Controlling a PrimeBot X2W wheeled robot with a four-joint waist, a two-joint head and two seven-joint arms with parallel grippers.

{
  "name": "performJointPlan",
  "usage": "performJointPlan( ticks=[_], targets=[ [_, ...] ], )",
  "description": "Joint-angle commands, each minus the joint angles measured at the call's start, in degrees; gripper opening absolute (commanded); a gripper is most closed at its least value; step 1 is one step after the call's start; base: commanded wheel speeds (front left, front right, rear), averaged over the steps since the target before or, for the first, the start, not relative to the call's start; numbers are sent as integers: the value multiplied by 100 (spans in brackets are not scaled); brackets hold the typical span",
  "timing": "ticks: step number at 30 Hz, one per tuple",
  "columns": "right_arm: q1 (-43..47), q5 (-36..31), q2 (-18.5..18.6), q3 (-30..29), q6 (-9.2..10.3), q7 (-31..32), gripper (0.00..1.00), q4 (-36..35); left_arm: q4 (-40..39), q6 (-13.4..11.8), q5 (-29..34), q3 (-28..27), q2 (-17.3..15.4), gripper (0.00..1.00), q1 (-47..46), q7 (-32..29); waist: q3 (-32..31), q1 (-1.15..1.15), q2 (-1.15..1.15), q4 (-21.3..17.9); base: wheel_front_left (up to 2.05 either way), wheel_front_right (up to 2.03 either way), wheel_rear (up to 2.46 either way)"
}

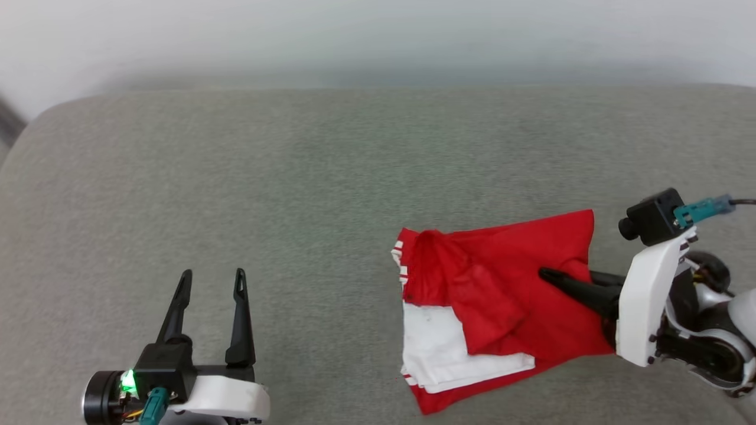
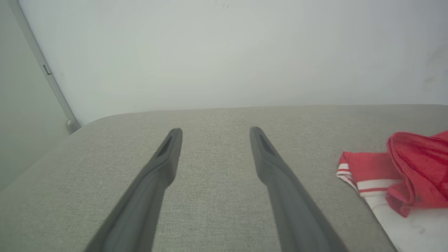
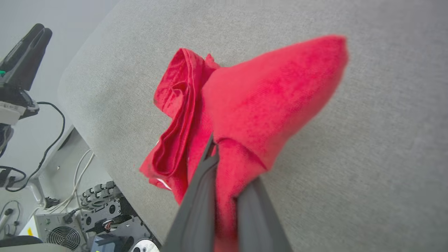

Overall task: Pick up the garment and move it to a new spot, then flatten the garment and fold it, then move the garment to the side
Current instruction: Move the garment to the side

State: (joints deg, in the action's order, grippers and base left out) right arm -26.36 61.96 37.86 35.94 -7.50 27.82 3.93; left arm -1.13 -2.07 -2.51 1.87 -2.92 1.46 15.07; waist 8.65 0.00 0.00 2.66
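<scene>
The shirt (image 1: 502, 295) lies bunched and partly folded on the grey tabletop (image 1: 295, 177), at about 4 o'clock in the head view. The right hand (image 1: 552, 277) is clamped on its red cloth. The left hand (image 1: 212, 280), at 7 o'clock, is wide open and holds nothing.

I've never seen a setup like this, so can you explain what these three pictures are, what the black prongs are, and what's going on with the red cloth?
The black prongs are a two-armed robot's grippers. One picture looks down from its head; the other two come from cameras on its wrists. A red garment with white parts lies crumpled on a grey padded surface. The right gripper is shut on a fold of it. The left gripper is open, apart from the cloth and holding nothing.
</scene>
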Motion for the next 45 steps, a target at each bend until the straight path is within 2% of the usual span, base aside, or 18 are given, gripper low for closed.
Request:
performJointPlan(
  ticks=[1,6,10,15,21,26,31,36,40,41,42,45],
  targets=[
    [-150,-44,179,93,2,24,0,-204,-38,-29,-29,-26,5,100,66,12,-82,0,0,-289,0,0,0],
    [-456,-211,756,284,2,126,0,-778,-132,-41,-36,-129,5,100,86,12,47,0,0,-853,0,0,0],
    [-630,-371,1136,172,2,50,0,-830,-230,-6,25,-215,6,100,-37,12,300,0,0,-1253,0,0,0],
    [-919,-635,1465,-131,2,-206,0,-349,-302,111,124,-297,-63,100,-273,12,736,0,0,-1560,0,0,0],
    [-1357,-1326,1827,-286,3,-547,0,650,-419,234,202,-327,-178,100,-580,12,1273,0,0,-1664,0,0,0],
    [-1703,-1830,1932,-382,3,-772,0,1580,-562,293,240,-337,-297,100,-822,12,1742,0,0,-1639,0,0,0],
    [-2050,-2250,1868,-665,4,-1010,0,2366,-730,317,271,-350,-391,100,-1022,12,2198,0,0,-1599,0,0,0],
    [-2323,-2668,1615,-920,3,-1304,0,2957,-884,330,272,-370,-490,100,-1159,12,2563,0,0,-1576,0,0,0],
    [-2419,-2879,1342,-1056,4,-1375,0,3372,-888,305,258,-366,-503,100,-1193,12,2598,0,0,-1567,0,0,0],
    [-2440,-2969,1292,-1086,3,-1429,16,3438,-866,300,253,-355,-496,100,-1184,12,2568,0,0,-1561,0,0,0],
    [-2495,-3072,1266,-1164,4,-1556,100,3515,-843,299,242,-340,-485,100,-1172,12,2523,0,0,-1553,0,0,0],
    [-2539,-3447,1120,-1301,4,-1814,100,3756,-794,296,207,-303,-438,100,-1119,12,2321,0,0,-1529,0,0,0]
  ],
)
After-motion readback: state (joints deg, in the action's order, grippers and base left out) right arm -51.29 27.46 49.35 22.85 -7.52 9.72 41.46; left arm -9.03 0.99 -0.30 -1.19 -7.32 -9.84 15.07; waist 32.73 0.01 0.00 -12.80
